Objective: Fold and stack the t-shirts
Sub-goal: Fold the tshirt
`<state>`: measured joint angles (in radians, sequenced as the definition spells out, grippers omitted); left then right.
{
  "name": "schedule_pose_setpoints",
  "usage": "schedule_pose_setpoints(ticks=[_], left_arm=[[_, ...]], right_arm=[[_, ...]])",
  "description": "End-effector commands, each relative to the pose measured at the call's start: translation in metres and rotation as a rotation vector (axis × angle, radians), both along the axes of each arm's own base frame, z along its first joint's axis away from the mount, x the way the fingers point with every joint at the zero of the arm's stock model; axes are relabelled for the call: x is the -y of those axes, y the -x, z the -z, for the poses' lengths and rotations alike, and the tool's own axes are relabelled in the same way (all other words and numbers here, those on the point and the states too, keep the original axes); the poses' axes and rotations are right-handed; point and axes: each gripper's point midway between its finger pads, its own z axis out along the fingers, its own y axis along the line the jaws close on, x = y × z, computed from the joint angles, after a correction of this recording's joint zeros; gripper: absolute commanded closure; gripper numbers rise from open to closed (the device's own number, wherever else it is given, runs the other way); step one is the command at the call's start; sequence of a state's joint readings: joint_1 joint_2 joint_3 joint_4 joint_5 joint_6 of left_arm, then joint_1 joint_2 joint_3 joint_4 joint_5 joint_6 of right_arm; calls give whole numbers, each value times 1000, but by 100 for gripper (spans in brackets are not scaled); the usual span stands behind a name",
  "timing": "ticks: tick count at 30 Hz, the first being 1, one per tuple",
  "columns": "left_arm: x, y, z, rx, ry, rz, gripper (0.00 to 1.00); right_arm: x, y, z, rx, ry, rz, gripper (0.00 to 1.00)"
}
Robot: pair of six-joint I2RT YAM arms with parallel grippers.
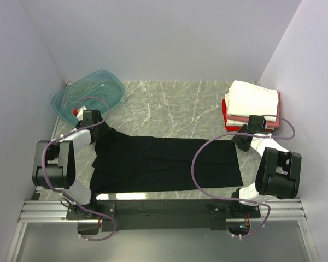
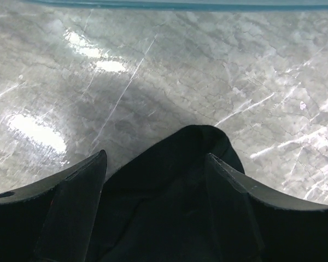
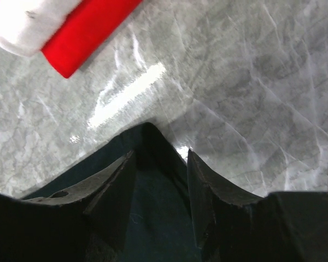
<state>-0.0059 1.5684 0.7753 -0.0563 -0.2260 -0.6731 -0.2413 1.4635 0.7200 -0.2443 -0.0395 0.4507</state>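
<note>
Black t-shirt point(image 1: 164, 164): laid flat across the marble table point(image 1: 169, 103), between the two arms.
Left gripper point(image 2: 153, 155): jaws spread wide and set astride the humped far-left corner of the shirt, with nothing clamped.
Right gripper point(image 3: 159, 153): jaws held about half apart, astride the far-right corner (no pinch seen).
Folded t-shirts point(image 1: 252, 98): stacked white over pink over red, at the far right.

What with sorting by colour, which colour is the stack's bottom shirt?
Red shirt; right wrist view shows it best.
</note>
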Motion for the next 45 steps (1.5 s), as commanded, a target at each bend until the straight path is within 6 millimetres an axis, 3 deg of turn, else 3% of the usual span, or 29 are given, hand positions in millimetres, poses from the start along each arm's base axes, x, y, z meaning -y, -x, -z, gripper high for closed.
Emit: schedule_pose_setpoints(ticks=[1,10,18,21,25,36,38,40,45], left_arm=[[-1,-19,-15,37,-5,7,23],[13,-27,-25,96,65,45,24],[19,-35,-18,82,89,70,24],[22,-38,-18,80,98,82,29],[24,-49,-20,104,105,93,45],[27,-54,-14,92,114,109,79],[28,-54,-12,86,117,113,87],[29,-55,-10,83,123,117,99],[27,-52,-7,72,116,111,99]], right_arm=[[4,-15,-11,61,9,-11,51],[-6,-15,-4,54,0,-52,52],[-11,-15,6,24,-11,-71,55],[-12,-15,6,25,-8,-75,56],[-12,-15,6,20,0,-75,59],[-9,-14,8,-1,13,-64,91],[-8,-14,8,-4,14,-61,100],[-7,-14,8,-7,18,-56,100],[-4,-14,8,-15,30,-46,100]])
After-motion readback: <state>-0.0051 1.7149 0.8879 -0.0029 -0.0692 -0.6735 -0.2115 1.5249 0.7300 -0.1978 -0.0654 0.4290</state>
